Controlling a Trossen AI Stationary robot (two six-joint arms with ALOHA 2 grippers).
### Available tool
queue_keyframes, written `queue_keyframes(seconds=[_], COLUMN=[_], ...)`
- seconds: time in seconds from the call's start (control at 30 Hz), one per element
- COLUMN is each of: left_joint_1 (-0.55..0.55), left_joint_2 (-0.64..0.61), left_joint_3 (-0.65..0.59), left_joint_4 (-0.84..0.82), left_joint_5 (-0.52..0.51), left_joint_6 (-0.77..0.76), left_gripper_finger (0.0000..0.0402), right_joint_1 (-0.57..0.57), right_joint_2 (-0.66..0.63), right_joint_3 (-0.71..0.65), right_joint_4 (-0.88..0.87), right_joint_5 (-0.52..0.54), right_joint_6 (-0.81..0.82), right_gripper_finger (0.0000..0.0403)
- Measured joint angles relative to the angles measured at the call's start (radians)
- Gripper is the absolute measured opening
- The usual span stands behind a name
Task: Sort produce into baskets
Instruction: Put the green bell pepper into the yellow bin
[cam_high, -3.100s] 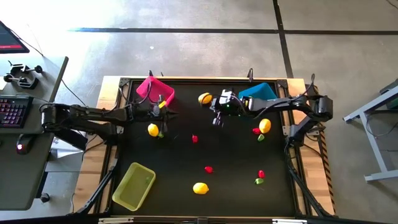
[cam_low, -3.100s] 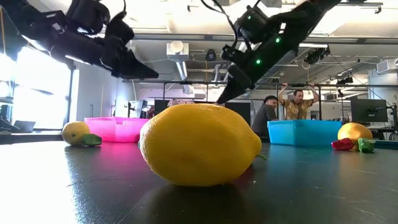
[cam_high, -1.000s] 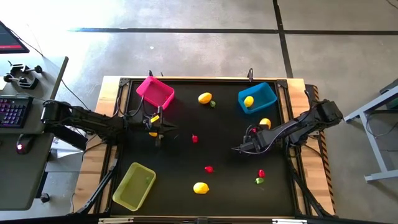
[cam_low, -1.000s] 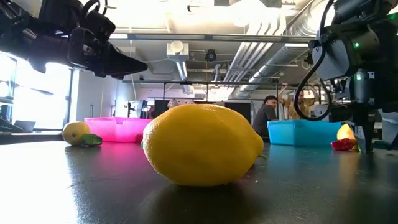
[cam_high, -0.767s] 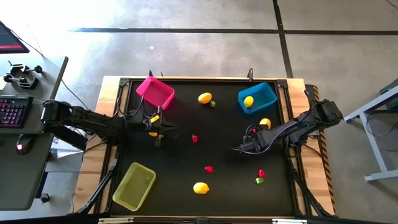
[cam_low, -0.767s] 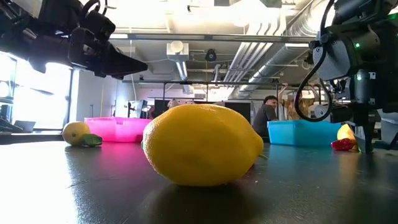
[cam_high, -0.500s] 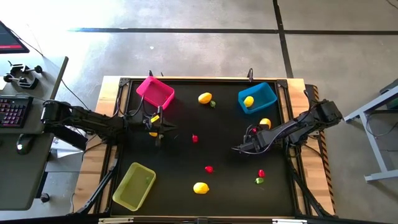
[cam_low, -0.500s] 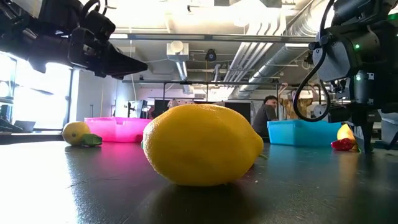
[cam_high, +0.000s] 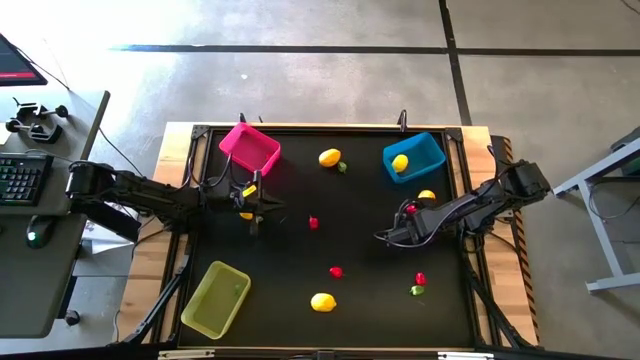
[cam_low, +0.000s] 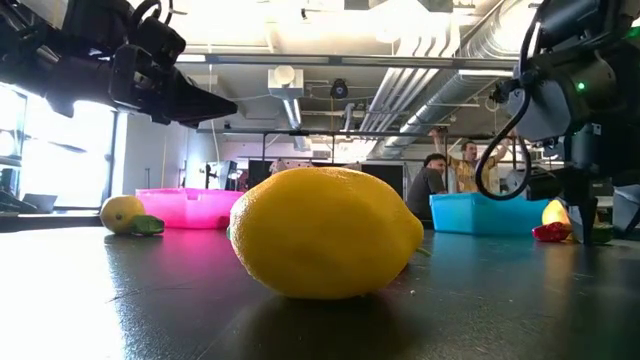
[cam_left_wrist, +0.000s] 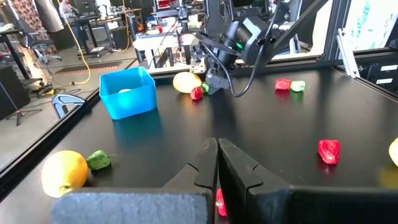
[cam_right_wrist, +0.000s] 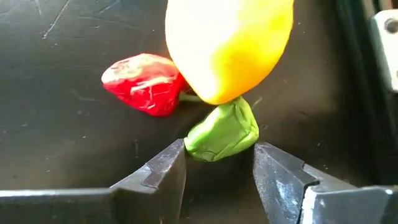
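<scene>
My right gripper (cam_right_wrist: 217, 165) is open and low over the table near its right edge (cam_high: 416, 221). Its fingertips stand on either side of a small green piece (cam_right_wrist: 222, 132). That piece lies against a yellow lemon (cam_right_wrist: 229, 43) and beside a red piece (cam_right_wrist: 144, 82). My left gripper (cam_left_wrist: 217, 163) is shut and hovers well above the table (cam_low: 205, 100), near the pink basket (cam_high: 238, 135). A lemon (cam_high: 246, 213) lies under that arm. The blue basket (cam_high: 430, 150) holds one lemon (cam_high: 400, 162). The yellow-green basket (cam_high: 200, 310) stands at the near left. My right gripper comes at the green piece slanting down from the table's near side. One fingertip (cam_right_wrist: 169, 163) is at the piece's one side (cam_right_wrist: 194, 148) and the other at the opposite side. I cannot tell whether they touch it. The piece rests on the table.
Loose on the black table lie a lemon with a green piece (cam_high: 329, 157) at the far middle, a lemon (cam_high: 322, 301) at the near middle, red pieces (cam_high: 313, 222) (cam_high: 336, 271) (cam_high: 420, 279) and a green piece (cam_high: 416, 291). People stand beyond the far edge (cam_low: 470, 165).
My right gripper has edged a little toward the table's right edge, closer in on the lemon and the pieces beside it. The produce and the baskets lie as before.
</scene>
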Motion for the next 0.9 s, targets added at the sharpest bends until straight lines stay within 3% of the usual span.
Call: queue_keyframes(seconds=[0.47, 0.6, 0.83, 0.9], left_joint_1=[0.0, 0.0, 0.0, 0.0], left_joint_2=[0.0, 0.0, 0.0, 0.0], left_joint_3=[0.0, 0.0, 0.0, 0.0], left_joint_4=[-0.001, -0.002, -0.002, -0.002], left_joint_5=[0.0, 0.0, 0.0, 0.0], left_joint_6=[-0.002, -0.003, -0.003, -0.003], left_gripper_finger=[0.0, 0.0, 0.0, 0.0], right_joint_1=[0.0, 0.001, 0.001, 0.001], right_joint_2=[0.0, 0.0, -0.001, -0.001], right_joint_3=[0.011, 0.011, 0.013, 0.021], right_joint_4=[-0.053, -0.047, -0.048, -0.049], right_joint_5=[-0.019, -0.019, -0.019, -0.019], right_joint_6=[-0.263, -0.291, -0.351, -0.38], right_gripper_finger=[0.016, 0.012, 0.0014, 0.0006])
